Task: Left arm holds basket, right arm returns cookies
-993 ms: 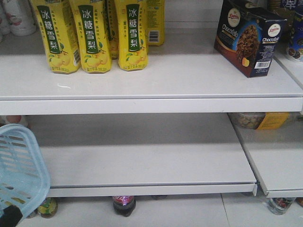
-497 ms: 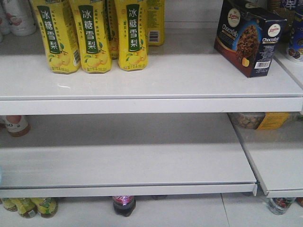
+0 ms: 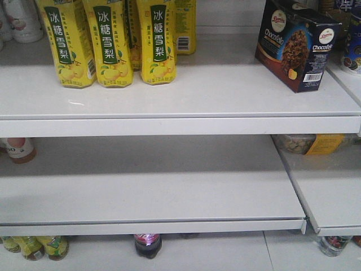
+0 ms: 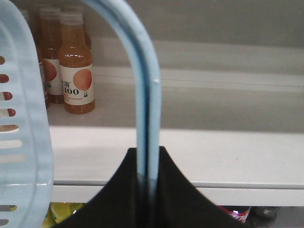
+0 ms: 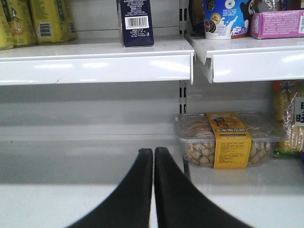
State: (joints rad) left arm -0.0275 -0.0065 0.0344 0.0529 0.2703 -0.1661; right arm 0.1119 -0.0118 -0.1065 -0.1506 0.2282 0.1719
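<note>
The dark cookies box (image 3: 297,44) stands on the upper shelf at the right in the front view; its barcode side also shows in the right wrist view (image 5: 135,21). In the left wrist view my left gripper (image 4: 148,156) is shut on the light blue handle (image 4: 145,85) of the basket (image 4: 21,128), whose slotted side hangs at the left. In the right wrist view my right gripper (image 5: 153,151) is shut and empty, low in front of the lower shelf, below the box. Neither arm nor the basket shows in the front view.
Yellow drink bottles (image 3: 107,42) stand at the upper shelf's left. Orange juice bottles (image 4: 76,66) stand on the lower shelf. A clear snack tub with a yellow label (image 5: 228,140) sits right of my right gripper. Bottles (image 3: 148,245) stand on the floor under the shelf.
The basket, seen at the lower left of the front view a second ago, has moved out of that view to the left. The cookies box has not moved.
</note>
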